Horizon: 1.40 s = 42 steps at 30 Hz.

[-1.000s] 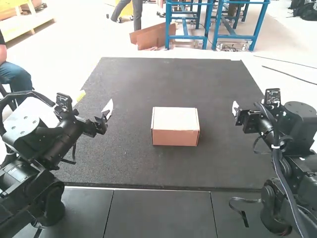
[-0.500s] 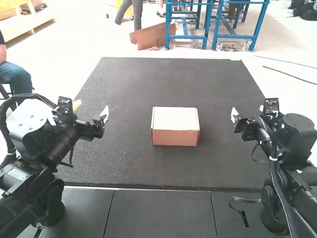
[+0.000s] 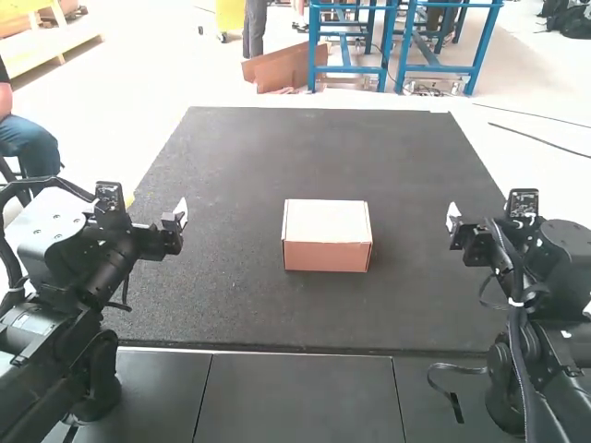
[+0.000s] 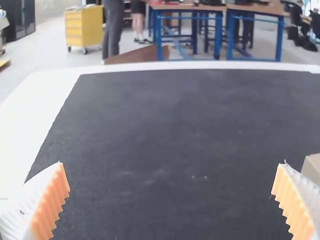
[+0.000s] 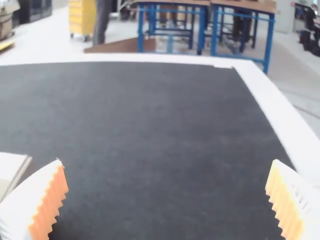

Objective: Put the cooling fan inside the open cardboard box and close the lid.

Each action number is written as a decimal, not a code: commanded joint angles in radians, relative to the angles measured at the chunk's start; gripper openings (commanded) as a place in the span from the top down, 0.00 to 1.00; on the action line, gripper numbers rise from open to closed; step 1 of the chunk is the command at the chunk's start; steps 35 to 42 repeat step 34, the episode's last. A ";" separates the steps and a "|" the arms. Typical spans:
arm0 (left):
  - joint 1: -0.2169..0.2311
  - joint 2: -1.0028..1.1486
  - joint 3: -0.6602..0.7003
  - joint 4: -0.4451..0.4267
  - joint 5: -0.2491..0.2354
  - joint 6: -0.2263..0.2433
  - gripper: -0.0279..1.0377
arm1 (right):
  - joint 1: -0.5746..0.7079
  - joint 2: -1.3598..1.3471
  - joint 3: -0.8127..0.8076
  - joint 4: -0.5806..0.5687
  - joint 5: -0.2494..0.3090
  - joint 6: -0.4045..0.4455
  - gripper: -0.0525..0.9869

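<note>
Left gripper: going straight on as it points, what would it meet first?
Likely nothing near; the cardboard box lies to one side of the left gripper, though depth is unclear.

The light is bright and even. The black mat [image 3: 277, 157] shows no glare, but the white counter [image 4: 30, 110] around it is almost washed out. The box [image 3: 327, 235] has a lighter top than front, with only a thin soft shadow at 6 o'clock. In the wrist views the near orange pads [image 4: 50, 205] look slightly soft.
</note>
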<state>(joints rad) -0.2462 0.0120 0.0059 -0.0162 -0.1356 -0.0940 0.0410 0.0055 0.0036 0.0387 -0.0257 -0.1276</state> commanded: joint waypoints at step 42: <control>0.070 -0.012 -0.007 0.001 -0.012 0.017 0.07 | -0.009 -0.007 -0.004 -0.037 -0.069 -0.026 0.08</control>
